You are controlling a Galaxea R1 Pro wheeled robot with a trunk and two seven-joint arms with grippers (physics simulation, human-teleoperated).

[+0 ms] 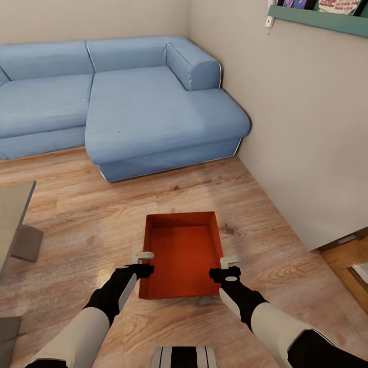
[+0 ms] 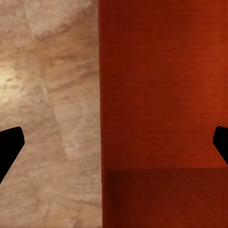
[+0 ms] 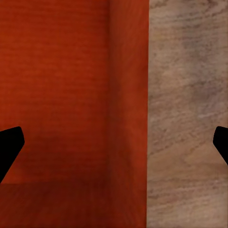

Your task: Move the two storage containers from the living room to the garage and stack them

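One orange-red storage container (image 1: 184, 253) sits on the light wood floor (image 1: 102, 214) of the living room, just in front of me. My left gripper (image 1: 143, 260) hangs open over the bin's left wall (image 2: 101, 95), one finger on each side of it. My right gripper (image 1: 230, 267) hangs open the same way over the right wall (image 3: 130, 95). Both wrist views look straight down on the ribbed base (image 2: 161, 95) (image 3: 57, 95) beside bare planks. Neither gripper holds anything. The other container and the garage are out of view.
A blue corner sofa (image 1: 153, 112) fills the far side. A beige wall (image 1: 306, 128) runs close on the right, with a green shelf (image 1: 322, 18) high up and an opening (image 1: 352, 266) at its near end. A grey table (image 1: 13, 220) stands at the left.
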